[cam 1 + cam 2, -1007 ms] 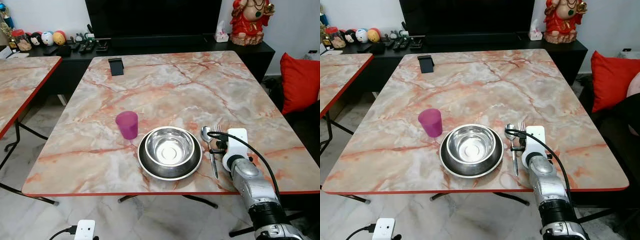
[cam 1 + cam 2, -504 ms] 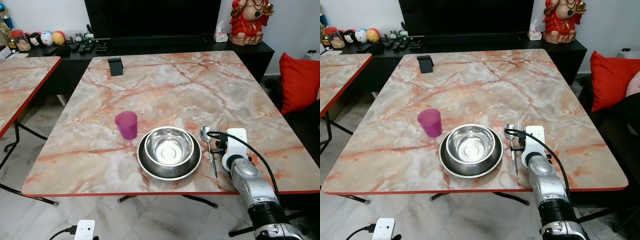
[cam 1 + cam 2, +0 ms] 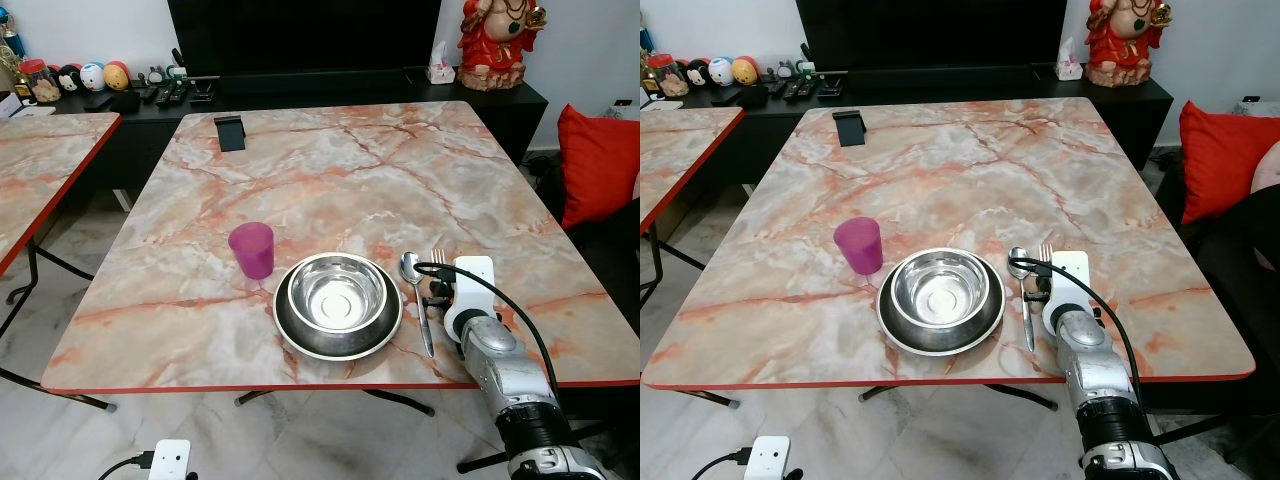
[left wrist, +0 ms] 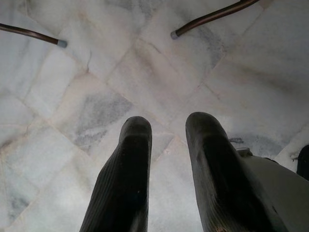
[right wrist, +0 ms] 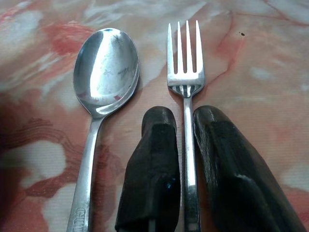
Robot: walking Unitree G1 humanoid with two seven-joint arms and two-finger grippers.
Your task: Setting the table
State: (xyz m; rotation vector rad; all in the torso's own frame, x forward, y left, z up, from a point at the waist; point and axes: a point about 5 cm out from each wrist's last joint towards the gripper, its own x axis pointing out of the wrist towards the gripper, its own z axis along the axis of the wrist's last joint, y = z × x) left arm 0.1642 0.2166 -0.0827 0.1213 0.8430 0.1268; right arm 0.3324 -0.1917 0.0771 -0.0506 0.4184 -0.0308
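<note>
Head view: marble table (image 3: 330,170) before a dark TV cabinet; steel bowl (image 3: 338,293) on plate (image 3: 290,328), purple cup (image 3: 251,249) left, spoon (image 3: 411,268) right.

Right wrist view: right gripper (image 5: 182,145) has its fingers loosely either side of the fork (image 5: 185,72) handle beside the spoon. Likely placing; next, lift clear.

Left wrist view: left gripper (image 4: 166,145) spread, idle over floor.

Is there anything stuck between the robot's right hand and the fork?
No. The right gripper has its jaws either side of the fork handle, with nothing between them. The spoon lies beside the fork on the table, apart from it and outside the jaws.
</note>
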